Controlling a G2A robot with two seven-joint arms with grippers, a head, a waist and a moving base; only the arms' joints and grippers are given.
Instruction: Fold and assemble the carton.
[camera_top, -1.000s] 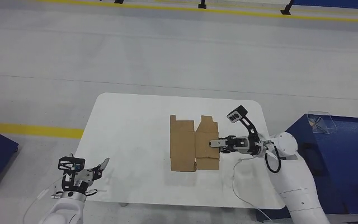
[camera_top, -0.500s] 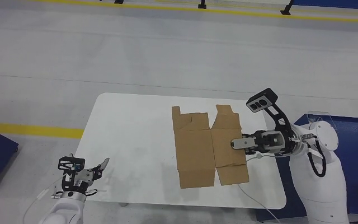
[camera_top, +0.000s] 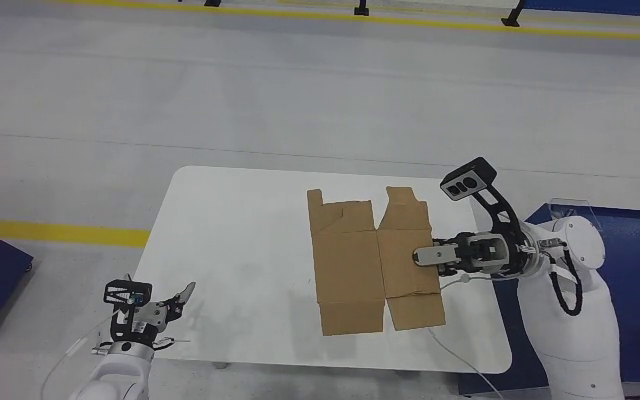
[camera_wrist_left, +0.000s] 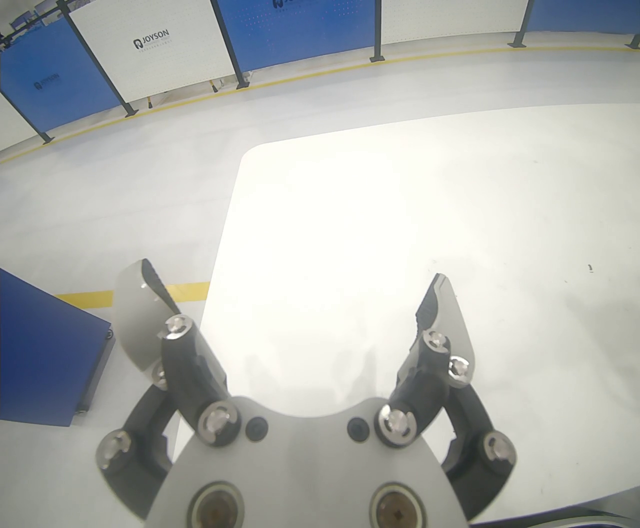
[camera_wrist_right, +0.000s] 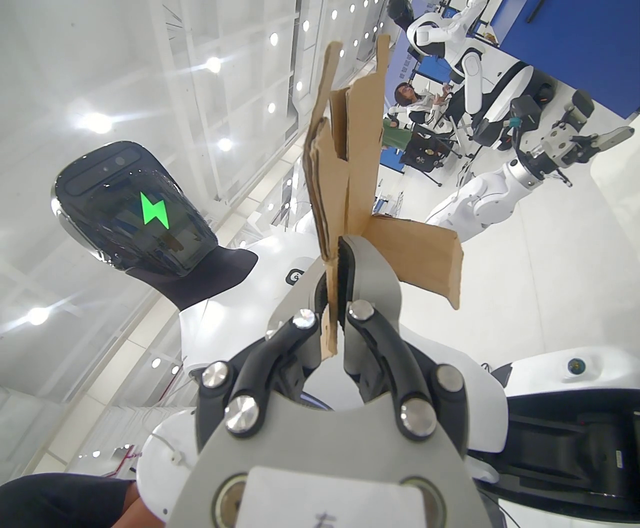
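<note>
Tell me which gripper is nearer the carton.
Right. The right gripper is shut on the carton at its edge. The left gripper is open by the opposite corner of the table, well apart from the carton.

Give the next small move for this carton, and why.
Probably bring the left gripper across to the carton: the right gripper is shut on its edge, the carton is not yet formed into a box, and the left gripper sits open and empty at the table corner.
</note>
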